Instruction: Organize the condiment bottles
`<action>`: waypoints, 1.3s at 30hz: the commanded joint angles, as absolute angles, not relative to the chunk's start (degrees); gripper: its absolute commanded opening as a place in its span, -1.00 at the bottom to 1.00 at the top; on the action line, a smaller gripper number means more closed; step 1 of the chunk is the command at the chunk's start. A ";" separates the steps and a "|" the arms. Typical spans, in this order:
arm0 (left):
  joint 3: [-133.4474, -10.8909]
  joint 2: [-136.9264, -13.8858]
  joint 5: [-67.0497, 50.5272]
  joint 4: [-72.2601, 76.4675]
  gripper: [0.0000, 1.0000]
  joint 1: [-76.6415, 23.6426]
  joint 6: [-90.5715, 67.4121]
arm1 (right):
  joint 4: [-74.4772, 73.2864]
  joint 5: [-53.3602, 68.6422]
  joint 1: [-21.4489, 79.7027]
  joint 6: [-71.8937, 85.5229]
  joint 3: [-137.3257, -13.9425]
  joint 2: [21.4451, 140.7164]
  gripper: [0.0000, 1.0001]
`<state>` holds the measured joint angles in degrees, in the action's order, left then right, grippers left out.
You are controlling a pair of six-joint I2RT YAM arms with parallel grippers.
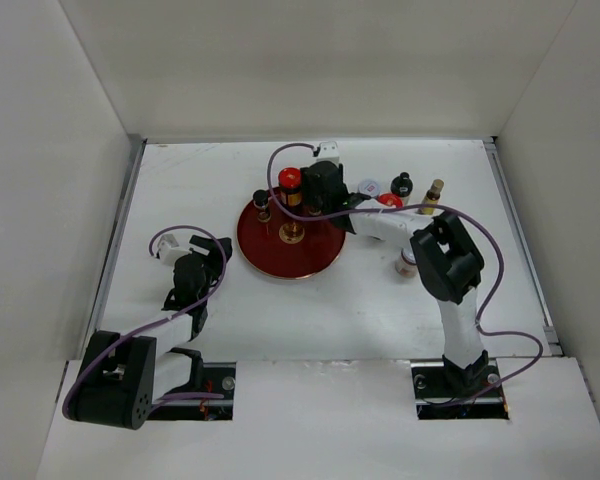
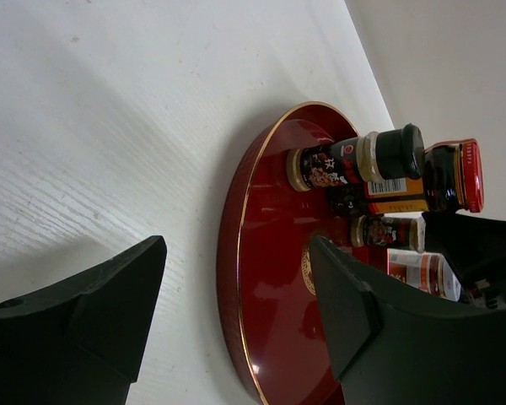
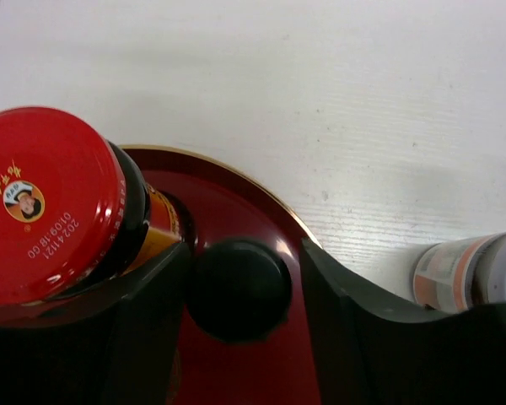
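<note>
Far left: left fingers [image 2: 236,253] spread wide with nothing between them, low over the white bench [image 1: 180,190], just left of the round glossy red tray with gold rim [image 1: 315,258]. On the tray's left part stands a small dark black-capped bottle [image 1: 263,203]. Behind it is an amber glass jar with red lid [image 1: 289,180]. A second small bottle [image 1: 293,232] stands upright at the tray's back right. The right fingers [image 3: 244,253] are over the tray's back-right part, partly open and straddling a round black cap [image 3: 240,291] beside the red-lid jar. A sliver of tray shows between cap and one finger, so no grip. On the bench right of the tray: pale-lidded jar [image 1: 369,187], red-lidded jar [image 1: 390,200] mostly hidden by the arm, black-capped dark bottle [image 1: 402,185], slim yellow tan-capped bottle [image 1: 433,193], and one jar [image 1: 407,265] half under the right arm.
</note>
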<state>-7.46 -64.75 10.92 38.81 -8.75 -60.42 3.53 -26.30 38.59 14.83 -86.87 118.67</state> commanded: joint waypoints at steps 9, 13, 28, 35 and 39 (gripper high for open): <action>-8.44 -63.72 11.16 41.22 0.34 -8.57 -59.77 | 5.80 -24.17 39.07 16.96 -83.42 107.51 0.50; -8.26 -63.81 10.55 41.49 0.34 -8.30 -60.03 | 6.15 -24.69 38.98 16.70 -77.36 98.81 0.58; -8.70 -64.16 11.07 41.40 0.34 -9.27 -59.68 | 2.38 -35.25 27.03 18.90 -56.60 80.77 1.00; -8.79 -64.16 11.34 41.39 0.34 -9.62 -59.50 | 1.50 -30.24 27.29 19.07 -57.13 84.63 1.00; -8.70 -64.16 10.90 41.66 0.34 -9.62 -59.68 | 1.41 -28.57 26.76 19.51 -57.83 87.53 1.00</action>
